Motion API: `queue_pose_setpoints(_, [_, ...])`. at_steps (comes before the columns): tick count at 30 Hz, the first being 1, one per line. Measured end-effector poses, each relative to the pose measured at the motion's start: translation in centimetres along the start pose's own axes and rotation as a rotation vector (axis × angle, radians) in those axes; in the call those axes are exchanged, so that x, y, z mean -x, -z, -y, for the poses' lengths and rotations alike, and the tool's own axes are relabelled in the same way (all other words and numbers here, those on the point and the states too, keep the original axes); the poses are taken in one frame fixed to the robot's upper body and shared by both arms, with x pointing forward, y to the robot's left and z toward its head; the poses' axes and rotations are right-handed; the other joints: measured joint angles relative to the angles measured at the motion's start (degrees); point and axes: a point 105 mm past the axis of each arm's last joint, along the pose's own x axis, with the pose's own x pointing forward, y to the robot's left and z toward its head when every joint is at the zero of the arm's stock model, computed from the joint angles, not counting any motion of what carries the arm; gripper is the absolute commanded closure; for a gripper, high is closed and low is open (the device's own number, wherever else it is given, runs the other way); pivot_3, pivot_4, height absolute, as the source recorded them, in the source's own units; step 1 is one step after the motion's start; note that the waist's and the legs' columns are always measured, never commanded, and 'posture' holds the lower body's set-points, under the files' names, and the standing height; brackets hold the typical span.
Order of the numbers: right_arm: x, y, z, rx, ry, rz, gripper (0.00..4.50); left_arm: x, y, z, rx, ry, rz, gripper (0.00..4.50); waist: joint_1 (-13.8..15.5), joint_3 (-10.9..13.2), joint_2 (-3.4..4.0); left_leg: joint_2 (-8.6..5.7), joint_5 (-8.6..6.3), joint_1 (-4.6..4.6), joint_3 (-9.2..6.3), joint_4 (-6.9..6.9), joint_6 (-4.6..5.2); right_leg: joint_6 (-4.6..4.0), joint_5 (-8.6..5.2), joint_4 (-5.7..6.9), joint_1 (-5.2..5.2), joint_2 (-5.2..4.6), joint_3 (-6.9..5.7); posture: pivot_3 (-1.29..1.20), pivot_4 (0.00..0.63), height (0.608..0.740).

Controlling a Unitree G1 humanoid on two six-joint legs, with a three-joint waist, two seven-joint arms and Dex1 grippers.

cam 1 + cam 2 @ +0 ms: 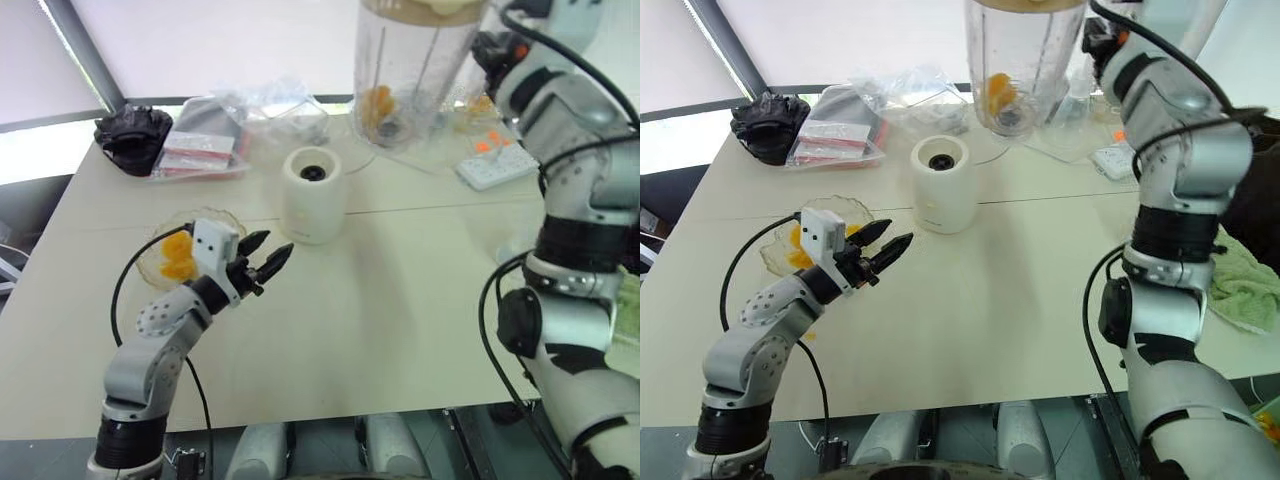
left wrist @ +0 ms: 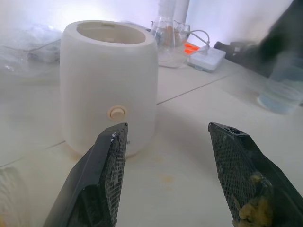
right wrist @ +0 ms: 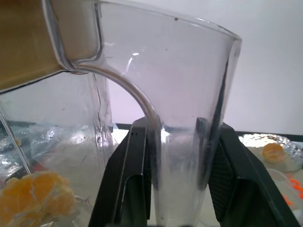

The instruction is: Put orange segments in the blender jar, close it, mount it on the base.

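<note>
open left claw [image 2: 165, 179] before white base [image 2: 109, 85]

No text, label, brand or number can be read anywhere. The red-and-white packets [image 1: 200, 152] in the clear bags on the counter [image 1: 400, 300] carry print too small to make out. The power strip [image 1: 497, 160] bears only orange marks, no legible characters. The base [image 2: 109, 85] has a plain round button, unmarked.
</note>
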Motion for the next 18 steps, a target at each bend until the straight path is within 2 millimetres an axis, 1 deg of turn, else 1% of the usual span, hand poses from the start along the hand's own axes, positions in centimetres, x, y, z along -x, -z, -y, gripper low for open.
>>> queue_pose_setpoints(3, [-1.4, 0.6, -1.8, 0.000, -0.043, -0.012, 3.53, 0.0, 0.0, 0.2, -0.013, -0.016, 0.012, 1.71, 0.15, 0.02, 0.02, 0.00, 0.00, -0.04, -0.06, 0.00, 0.00, 0.00, 0.00, 0.01, -0.02, 0.01, -0.02, 0.00, 0.150, 0.740])
queue_pose_setpoints(6, [-2.5, 1.1, -3.6, -0.016, -0.078, -0.010, 3.53, 0.3, 0.2, 0.1, -0.022, -0.049, 0.011, 1.71, 0.23, 0.04, 0.02, 0.00, 0.00, -0.12, -0.09, 0.00, 0.00, 0.04, 0.03, 0.00, -0.07, -0.01, -0.04, 0.00, 0.150, 0.740])
queue_pose_setpoints(12, [-3.9, 2.0, -7.0, -0.076, -0.126, -0.020, 3.53, 1.1, 0.5, -0.4, -0.043, -0.120, -0.002, 1.71, 0.11, 0.05, 0.03, 0.00, 0.00, -0.17, -0.13, -0.01, 0.00, 0.10, 0.07, 0.01, -0.14, 0.03, -0.06, 0.00, 0.150, 0.740])
queue_pose_setpoints(16, [-4.3, 2.6, -8.2, -0.097, -0.142, -0.026, 3.53, 1.7, 0.6, -1.1, -0.063, -0.149, -0.022, 1.71, 0.15, 0.07, 0.05, -0.01, 0.00, -0.20, -0.15, 0.00, 0.00, 0.09, 0.07, 0.00, -0.16, 0.03, -0.09, 0.00, 0.150, 0.740])
queue_pose_setpoints(18, [-4.5, 3.1, -8.4, -0.102, -0.145, -0.029, 3.53, 1.8, 0.6, -1.2, -0.071, -0.151, -0.026, 1.71, 0.17, 0.07, 0.04, -0.02, 0.00, -0.21, -0.15, 0.00, -0.01, 0.08, 0.07, -0.01, -0.15, 0.02, -0.09, 0.00, 0.150, 0.740])
